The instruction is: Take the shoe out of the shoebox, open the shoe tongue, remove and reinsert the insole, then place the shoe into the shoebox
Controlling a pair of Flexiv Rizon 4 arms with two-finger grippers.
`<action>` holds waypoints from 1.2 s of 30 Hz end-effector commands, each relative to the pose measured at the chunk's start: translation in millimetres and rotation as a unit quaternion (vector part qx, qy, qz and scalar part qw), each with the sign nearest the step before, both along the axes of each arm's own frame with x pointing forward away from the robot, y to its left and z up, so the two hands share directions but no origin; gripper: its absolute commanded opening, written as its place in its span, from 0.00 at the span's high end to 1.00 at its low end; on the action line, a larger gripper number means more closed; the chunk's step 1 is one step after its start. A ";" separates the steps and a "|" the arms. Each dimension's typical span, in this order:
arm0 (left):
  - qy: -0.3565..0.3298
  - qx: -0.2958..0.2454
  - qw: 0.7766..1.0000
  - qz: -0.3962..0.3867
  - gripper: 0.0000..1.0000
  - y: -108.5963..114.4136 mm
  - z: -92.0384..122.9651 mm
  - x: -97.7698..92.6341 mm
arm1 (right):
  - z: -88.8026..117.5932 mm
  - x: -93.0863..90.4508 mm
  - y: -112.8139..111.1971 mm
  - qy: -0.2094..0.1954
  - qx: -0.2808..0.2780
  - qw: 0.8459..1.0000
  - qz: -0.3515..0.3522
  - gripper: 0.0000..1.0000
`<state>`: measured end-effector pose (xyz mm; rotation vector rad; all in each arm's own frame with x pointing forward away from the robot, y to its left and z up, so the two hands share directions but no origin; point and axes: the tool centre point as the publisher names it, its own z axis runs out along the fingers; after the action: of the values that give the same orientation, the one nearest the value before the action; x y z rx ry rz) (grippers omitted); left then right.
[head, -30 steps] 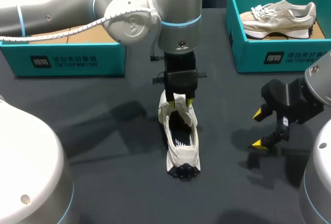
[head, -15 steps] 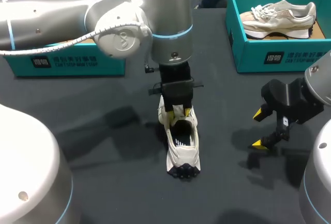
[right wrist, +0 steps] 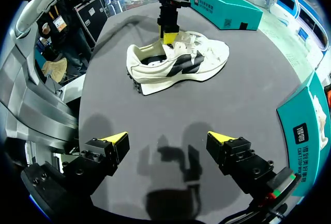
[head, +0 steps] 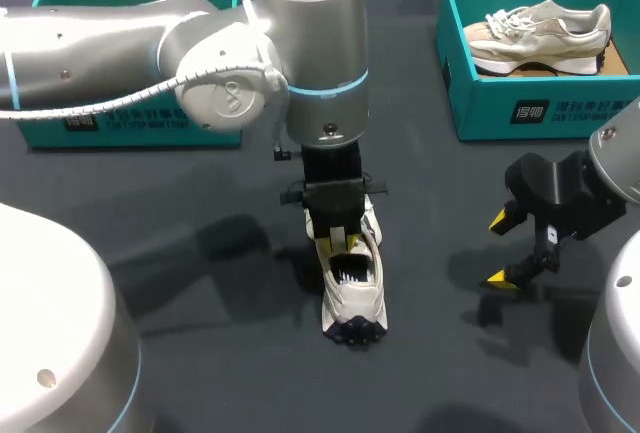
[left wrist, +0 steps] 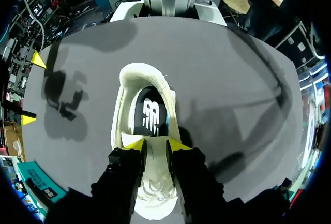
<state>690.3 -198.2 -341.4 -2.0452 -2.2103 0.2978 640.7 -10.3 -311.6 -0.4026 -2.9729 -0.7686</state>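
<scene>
Shoe: white with dark side marks, out of the box, upright on its sole near the middle of the dark table. In the head view the heel points toward the camera and the toe lies under my left arm. The dark insole shows in the mouth, lying flat inside.

Left gripper: comes down from above, right at the front edge of the shoe's mouth, over the tongue. White upper material shows beneath it in the left wrist view. It is clamped on the tongue.

Right gripper: off to the shoe's right and well apart from it, above bare table, its shadow below. Jaws wide apart, nothing between them.

Shoeboxes: one teal shoebox at the far right corner, with a second, beige shoe lying on its side inside. Another teal shoebox at the far left, mostly covered by my left arm; I cannot see its contents.
</scene>
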 end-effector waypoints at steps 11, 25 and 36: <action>-0.028 -0.041 0.999 0.007 0.76 -11.2 22.8 -3.9 | 0.3 -2.2 -0.5 -0.001 0.000 1.000 -0.001 0.00; -0.026 -0.029 0.999 0.016 0.77 -3.5 10.4 -12.3 | 0.3 -2.2 -0.5 -0.001 0.000 1.000 -0.001 0.00; -0.037 -0.035 0.993 0.106 0.08 9.5 72.1 -37.6 | 0.3 -2.2 -0.5 -0.001 0.000 1.000 -0.001 0.00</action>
<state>662.0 -205.0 -289.8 -1.9048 -2.4280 0.3449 640.7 -10.3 -311.6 -0.4025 -2.9728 -0.7686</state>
